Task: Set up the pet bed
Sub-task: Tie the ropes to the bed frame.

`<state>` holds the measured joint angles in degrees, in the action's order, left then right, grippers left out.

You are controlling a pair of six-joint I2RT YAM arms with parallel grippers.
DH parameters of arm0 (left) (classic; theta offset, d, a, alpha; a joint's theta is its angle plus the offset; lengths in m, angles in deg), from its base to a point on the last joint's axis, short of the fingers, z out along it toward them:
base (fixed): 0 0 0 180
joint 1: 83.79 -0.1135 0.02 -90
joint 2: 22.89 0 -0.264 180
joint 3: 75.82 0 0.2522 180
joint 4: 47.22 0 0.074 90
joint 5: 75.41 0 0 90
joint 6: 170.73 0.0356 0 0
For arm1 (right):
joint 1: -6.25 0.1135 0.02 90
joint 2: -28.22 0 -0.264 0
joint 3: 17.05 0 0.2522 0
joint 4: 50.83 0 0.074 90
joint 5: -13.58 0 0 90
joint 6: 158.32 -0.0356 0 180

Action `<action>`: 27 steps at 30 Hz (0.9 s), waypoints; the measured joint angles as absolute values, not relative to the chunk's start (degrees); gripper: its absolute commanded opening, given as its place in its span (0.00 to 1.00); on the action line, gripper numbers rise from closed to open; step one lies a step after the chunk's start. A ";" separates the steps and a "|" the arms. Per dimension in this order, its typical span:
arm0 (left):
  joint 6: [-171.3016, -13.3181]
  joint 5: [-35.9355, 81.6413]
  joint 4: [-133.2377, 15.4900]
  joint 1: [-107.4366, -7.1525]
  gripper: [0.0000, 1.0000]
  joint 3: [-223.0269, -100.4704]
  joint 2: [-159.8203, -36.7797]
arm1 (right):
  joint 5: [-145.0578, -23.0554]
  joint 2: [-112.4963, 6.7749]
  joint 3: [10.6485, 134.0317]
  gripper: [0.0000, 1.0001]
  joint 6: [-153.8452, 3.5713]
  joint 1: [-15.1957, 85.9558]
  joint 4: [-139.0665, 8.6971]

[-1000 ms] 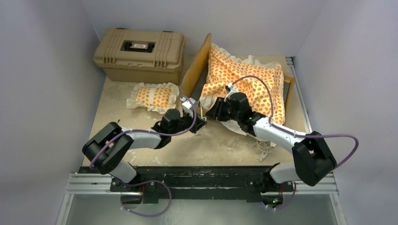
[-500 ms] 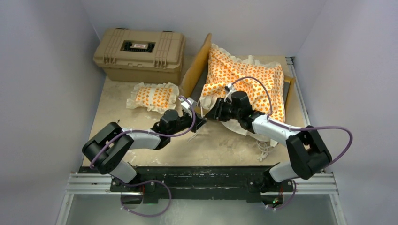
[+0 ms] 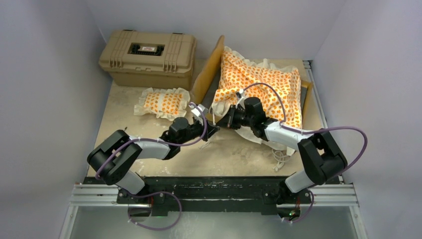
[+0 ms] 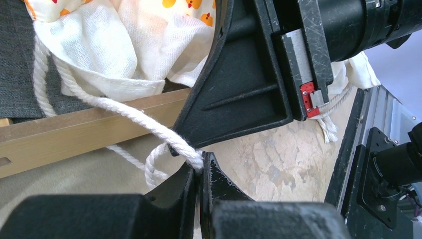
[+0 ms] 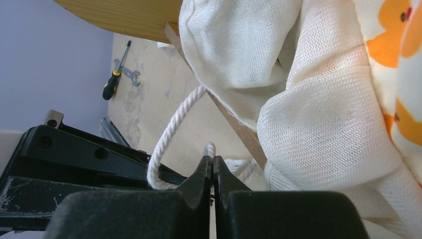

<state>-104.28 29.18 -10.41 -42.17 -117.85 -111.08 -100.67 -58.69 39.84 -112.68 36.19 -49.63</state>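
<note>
The pet bed's light-wood frame (image 3: 209,69) stands at the back right, with the orange-patterned mattress cushion (image 3: 261,87) bunched up on it. The matching pillow (image 3: 163,103) lies to its left on the table. A white tie cord (image 4: 124,112) runs from the cushion's white ruffle (image 4: 99,55) over the wooden rail (image 4: 74,137). My left gripper (image 4: 201,167) is shut on this cord at the bed's near left corner. Close by, my right gripper (image 5: 212,162) is shut on a cord end (image 5: 210,148), below the ruffle (image 5: 323,114). The two grippers nearly touch (image 3: 219,125).
A tan plastic hard case (image 3: 147,57) stands at the back left. Another loose cord (image 3: 279,157) trails on the table by the right arm. A screwdriver (image 5: 114,79) lies on the board in the right wrist view. Grey walls enclose the table.
My right gripper has closed onto the cord end, and the right arm's elbow has swung leftward. The left gripper holds its cord in the same place.
</note>
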 measured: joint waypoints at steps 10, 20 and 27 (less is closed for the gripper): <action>-104.41 26.03 -16.77 -42.17 0.48 -117.72 -107.67 | -101.04 -56.44 39.36 0.00 -112.70 36.19 -49.43; -105.26 17.82 -35.26 -42.17 0.57 -117.02 -94.29 | -100.95 -56.44 39.32 0.00 -112.62 36.16 -49.34; -105.07 13.49 -40.90 -41.64 0.57 -116.50 -97.68 | -99.88 -56.44 39.32 0.00 -112.20 36.16 -49.56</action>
<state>-105.07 13.49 -40.90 -41.64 -116.50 -97.68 -99.88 -56.44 39.32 -112.20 36.16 -49.56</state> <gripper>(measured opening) 0.571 0.011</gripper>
